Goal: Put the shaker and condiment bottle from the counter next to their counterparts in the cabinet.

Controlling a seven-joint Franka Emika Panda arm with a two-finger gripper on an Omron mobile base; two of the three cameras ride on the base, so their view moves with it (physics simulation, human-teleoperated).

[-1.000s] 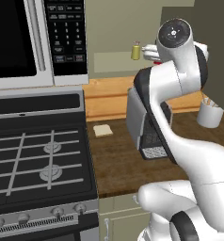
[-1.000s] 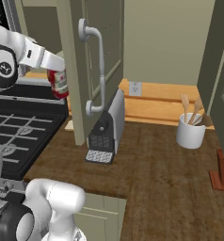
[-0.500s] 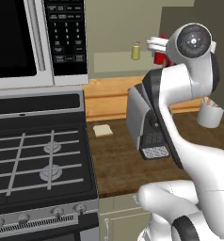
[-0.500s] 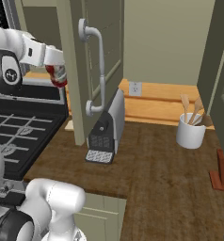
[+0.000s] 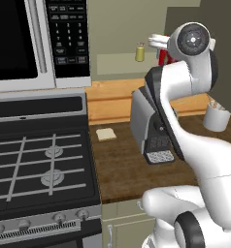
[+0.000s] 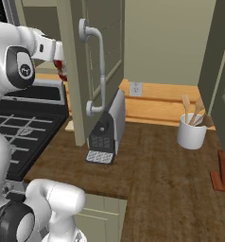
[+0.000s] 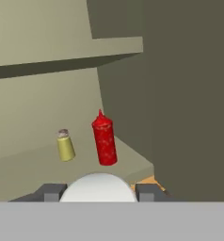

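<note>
Cabinet [image 7: 62,56] shelf holds the red squeeze bottle [image 7: 104,140] and, just beside it, a yellow shaker [image 7: 65,145]. Gripper [image 7: 100,192] is raised in front of the shelf, its 2 fingers clear of the condiment bottle [image 7: 99,187]. The whole bottle shows in hand view; right base view has red contents half hidden behind the cabinet door [image 6: 93,56].
</note>
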